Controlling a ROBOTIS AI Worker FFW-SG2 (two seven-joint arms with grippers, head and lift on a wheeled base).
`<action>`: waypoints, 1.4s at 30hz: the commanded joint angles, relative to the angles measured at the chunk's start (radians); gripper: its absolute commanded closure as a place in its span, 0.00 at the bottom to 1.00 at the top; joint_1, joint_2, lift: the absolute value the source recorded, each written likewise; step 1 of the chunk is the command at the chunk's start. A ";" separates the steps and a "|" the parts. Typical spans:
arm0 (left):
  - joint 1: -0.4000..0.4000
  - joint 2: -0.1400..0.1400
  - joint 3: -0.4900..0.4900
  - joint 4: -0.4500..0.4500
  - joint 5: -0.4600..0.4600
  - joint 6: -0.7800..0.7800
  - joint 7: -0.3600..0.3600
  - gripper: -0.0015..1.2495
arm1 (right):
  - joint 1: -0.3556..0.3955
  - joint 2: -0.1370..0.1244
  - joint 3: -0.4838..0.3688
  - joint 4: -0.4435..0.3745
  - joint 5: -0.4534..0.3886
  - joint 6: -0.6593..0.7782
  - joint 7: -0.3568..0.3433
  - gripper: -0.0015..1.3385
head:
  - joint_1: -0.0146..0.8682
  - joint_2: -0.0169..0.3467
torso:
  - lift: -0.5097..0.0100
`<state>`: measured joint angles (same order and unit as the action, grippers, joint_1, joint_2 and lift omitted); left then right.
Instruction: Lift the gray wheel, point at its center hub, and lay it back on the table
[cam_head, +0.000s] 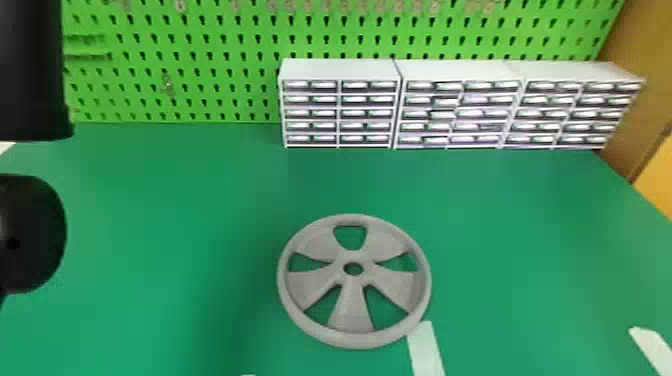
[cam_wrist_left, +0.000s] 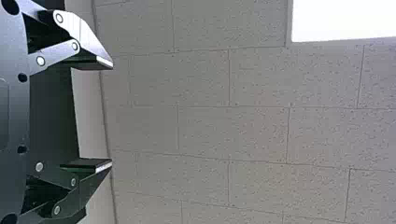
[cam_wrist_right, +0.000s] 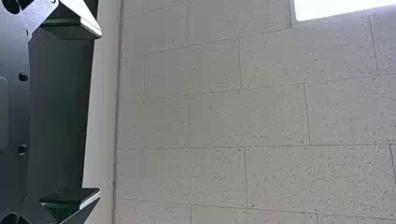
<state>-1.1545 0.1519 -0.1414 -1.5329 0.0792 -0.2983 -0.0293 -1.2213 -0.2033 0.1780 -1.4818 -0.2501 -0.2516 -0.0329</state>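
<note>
Firstly, gray five-spoke wheel (cam_head: 351, 310): one, lying flat on green counter (cam_head: 150, 200), well to the right of left arm (cam_head: 32, 235). Left pincer (cam_wrist_left: 111, 114), parted; right pincer (cam_wrist_right: 100, 113), wider spread; both empty, facing ceiling (cam_wrist_left: 261, 135). Nearer pincer: undetermined. Approach likely needs either turned down toward wheel.

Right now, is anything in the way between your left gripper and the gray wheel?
Nothing visible stands between the left gripper and the gray wheel, though the whole path can't be seen. The drawer cabinets stand behind the wheel.
</note>
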 joint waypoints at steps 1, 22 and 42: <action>0.002 0.000 0.002 -0.001 -0.003 0.001 0.006 0.41 | 0.006 -0.002 -0.006 0.000 -0.012 0.014 -0.004 0.09 | 0.80 0.18 | 0.80; 0.010 0.002 0.006 -0.007 -0.019 0.002 0.015 0.41 | 0.009 -0.011 0.000 -0.002 -0.023 0.026 -0.018 0.09 | 0.80 0.18 | 0.80; 0.015 0.003 -0.001 -0.015 -0.024 0.001 0.023 0.41 | 0.008 -0.021 0.028 -0.002 -0.024 0.028 -0.033 0.09 | 0.80 0.18 | 0.80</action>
<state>-1.1407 0.1549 -0.1424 -1.5477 0.0543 -0.2976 -0.0063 -1.2132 -0.2238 0.2050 -1.4834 -0.2746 -0.2239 -0.0648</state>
